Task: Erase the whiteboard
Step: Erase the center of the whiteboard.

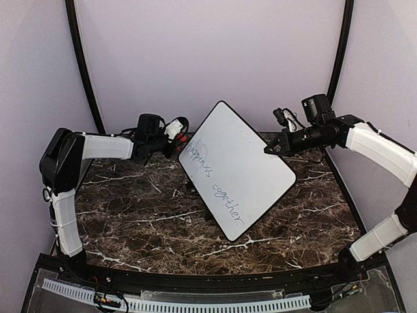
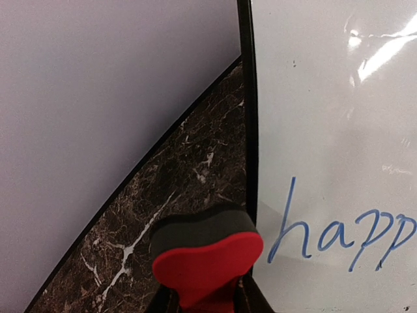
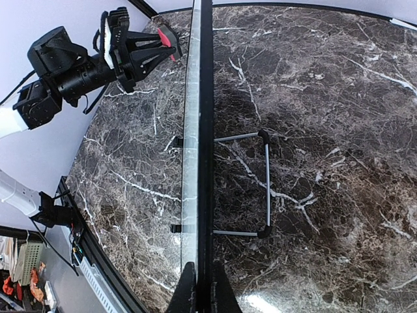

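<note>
The whiteboard (image 1: 238, 171) stands tilted on the marble table, with the handwritten words (image 1: 215, 181) "happiness together" on its face. My left gripper (image 1: 174, 142) is shut on a red eraser (image 1: 182, 138) with a dark felt side, right at the board's left edge. In the left wrist view the eraser (image 2: 205, 251) touches the black rim beside the blue letters (image 2: 339, 238) on the whiteboard (image 2: 332, 117); the left gripper (image 2: 207, 298) shows only at the bottom. My right gripper (image 1: 268, 150) is shut on the board's right edge. In the right wrist view the right gripper (image 3: 202, 287) pinches the whiteboard (image 3: 199, 130) edge-on.
A wire stand (image 3: 266, 182) props the board from behind on the dark marble table (image 1: 130, 215). Curved black poles (image 1: 81, 59) and pale walls close in the back and sides. A black rail (image 1: 195, 277) runs along the near edge.
</note>
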You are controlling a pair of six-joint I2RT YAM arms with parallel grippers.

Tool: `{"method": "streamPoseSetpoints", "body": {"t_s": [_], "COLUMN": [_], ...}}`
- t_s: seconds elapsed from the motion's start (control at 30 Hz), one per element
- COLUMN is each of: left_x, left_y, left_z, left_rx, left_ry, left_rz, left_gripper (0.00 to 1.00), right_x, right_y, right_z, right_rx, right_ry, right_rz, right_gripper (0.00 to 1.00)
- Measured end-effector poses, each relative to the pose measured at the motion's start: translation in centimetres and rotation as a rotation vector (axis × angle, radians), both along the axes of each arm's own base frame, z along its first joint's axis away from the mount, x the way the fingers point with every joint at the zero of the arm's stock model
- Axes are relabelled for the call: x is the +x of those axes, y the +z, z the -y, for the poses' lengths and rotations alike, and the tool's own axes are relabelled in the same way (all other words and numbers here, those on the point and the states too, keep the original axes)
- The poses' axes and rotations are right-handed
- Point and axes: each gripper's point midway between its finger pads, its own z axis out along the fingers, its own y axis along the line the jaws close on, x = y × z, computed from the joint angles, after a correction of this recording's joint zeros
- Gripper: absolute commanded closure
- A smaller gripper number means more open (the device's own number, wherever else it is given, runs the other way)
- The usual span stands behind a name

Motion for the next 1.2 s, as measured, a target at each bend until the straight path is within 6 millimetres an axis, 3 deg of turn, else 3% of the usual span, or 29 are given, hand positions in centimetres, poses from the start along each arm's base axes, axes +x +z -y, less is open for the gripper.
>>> {"method": "streamPoseSetpoints", "body": {"t_s": [0.2,0.67,1.2], "left_x": [-0.5,-0.8,0.1], "left_y": [2.4,2.6,-0.9], "left_z": [0.3,2.3,2.4], "left_rx": [0.002,0.049,0.14], "left_ry": [-0.007,-0.027,0.007], "left_rz": [0.042,0.046,0.014], "left_gripper": [0.9,0.9,0.9], "right_x": [0.0,-0.2,-0.3], "right_y": [0.0,0.1,-0.1], "right_z": [0.0,0.1,0.4], "right_rx": [0.0,-0.001,-0.001], "right_ry": [0.0,0.001,-0.026], "right_rz": [0.001,0.001,-0.018], "right_gripper": [1.0,1.0,1.0]}}
